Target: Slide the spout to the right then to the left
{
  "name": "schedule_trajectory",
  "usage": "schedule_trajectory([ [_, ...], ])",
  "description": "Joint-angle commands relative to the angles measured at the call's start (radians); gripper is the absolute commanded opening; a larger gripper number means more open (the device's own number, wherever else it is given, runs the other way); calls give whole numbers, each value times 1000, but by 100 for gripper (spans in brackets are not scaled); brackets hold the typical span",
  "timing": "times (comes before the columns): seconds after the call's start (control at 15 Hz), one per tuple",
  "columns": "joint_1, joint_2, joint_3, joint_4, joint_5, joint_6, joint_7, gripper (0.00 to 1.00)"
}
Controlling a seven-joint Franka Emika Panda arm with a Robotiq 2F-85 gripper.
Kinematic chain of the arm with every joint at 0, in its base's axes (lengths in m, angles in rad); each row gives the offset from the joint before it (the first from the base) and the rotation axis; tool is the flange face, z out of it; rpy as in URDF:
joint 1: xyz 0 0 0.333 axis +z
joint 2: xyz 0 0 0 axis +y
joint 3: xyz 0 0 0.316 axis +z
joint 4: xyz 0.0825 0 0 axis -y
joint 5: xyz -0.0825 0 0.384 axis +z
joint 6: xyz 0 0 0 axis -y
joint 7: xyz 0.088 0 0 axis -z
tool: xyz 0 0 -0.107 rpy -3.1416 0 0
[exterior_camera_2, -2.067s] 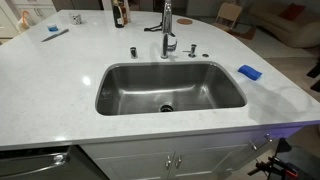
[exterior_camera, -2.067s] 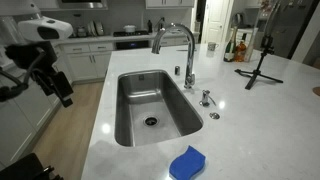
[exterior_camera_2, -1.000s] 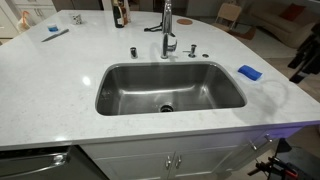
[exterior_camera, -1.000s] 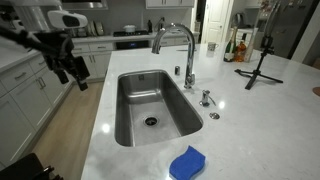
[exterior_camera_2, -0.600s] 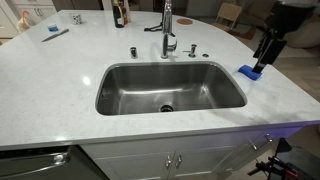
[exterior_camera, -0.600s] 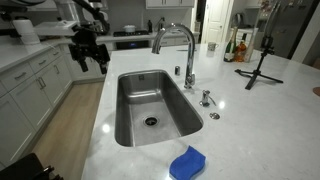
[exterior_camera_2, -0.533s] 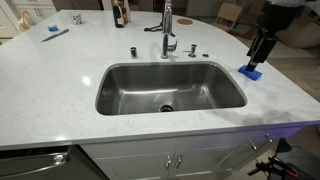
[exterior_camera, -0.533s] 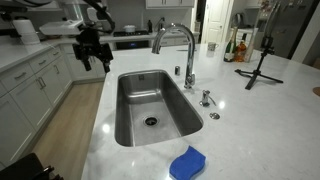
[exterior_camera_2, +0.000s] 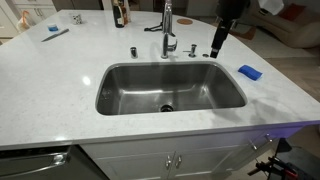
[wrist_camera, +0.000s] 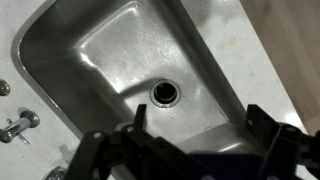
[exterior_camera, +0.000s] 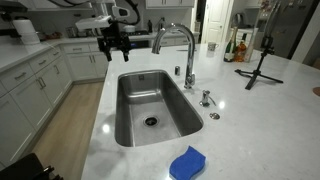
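Observation:
The spout point(exterior_camera: 176, 38) is a tall chrome gooseneck arching over the back of the steel sink point(exterior_camera: 120, 112); it also shows in an exterior view point(exterior_camera_2: 167, 27). My gripper point(exterior_camera: 114, 50) hangs in the air over the sink's end, apart from the spout; in an exterior view point(exterior_camera_2: 215, 48) it is beside the spout. In the wrist view the gripper point(wrist_camera: 195, 125) is open and empty, its fingers spread above the sink basin point(wrist_camera: 110, 60) and drain point(wrist_camera: 165, 93).
A blue sponge point(exterior_camera: 186, 162) lies on the white counter point(exterior_camera: 260, 120), also seen in an exterior view point(exterior_camera_2: 250, 72). Low chrome fittings point(exterior_camera: 206, 98) stand by the spout. A black tripod point(exterior_camera: 259, 68) and bottles point(exterior_camera: 240, 46) stand further back. A dark bottle point(exterior_camera_2: 120, 14) is behind the sink.
My arm has swung in from the side toward the sink and spout, now over the basin. The spout has not moved.

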Motion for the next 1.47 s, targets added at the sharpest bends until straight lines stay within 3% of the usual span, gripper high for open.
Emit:
schedule_trajectory([
  [0.0, 1, 116, 23, 173, 18, -15, 125, 100],
  [0.2, 23, 184, 40, 241, -13, 38, 232, 100],
  [0.53, 80, 304, 43, 393, -128, 46, 287, 100],
  [0.93, 118, 418, 27, 545, -311, 52, 215, 100],
  [1.4, 116, 531, 39, 682, -359, 70, 26, 100],
])
